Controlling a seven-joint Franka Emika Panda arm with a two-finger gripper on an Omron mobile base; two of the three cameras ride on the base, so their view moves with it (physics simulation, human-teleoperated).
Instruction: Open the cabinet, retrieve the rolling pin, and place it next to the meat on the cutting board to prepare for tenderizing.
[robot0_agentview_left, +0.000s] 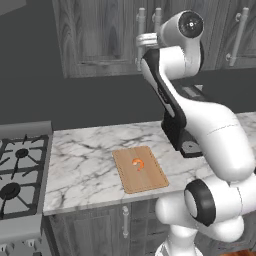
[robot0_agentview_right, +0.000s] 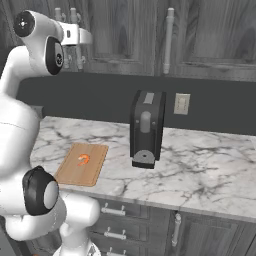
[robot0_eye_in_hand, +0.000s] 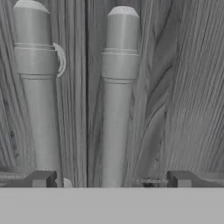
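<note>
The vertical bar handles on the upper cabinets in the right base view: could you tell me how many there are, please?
3. Two handles stand side by side at the cabinet's centre seam, one partly behind the arm, the other beside it. A third handle is on the neighbouring door, above the coffee machine. More may be hidden.

- A white marble surface (robot0_agentview_right: 210, 155) with grey veins.
- A black coffee machine (robot0_agentview_right: 146, 129) stands upright on it, against the dark back wall.
- A light switch plate (robot0_agentview_right: 182, 104) just beside the machine.
- A gas stove (robot0_agentview_left: 20, 172) adjoins the surface's end.
- Dark base cabinets (robot0_agentview_right: 150, 227) below.
</note>
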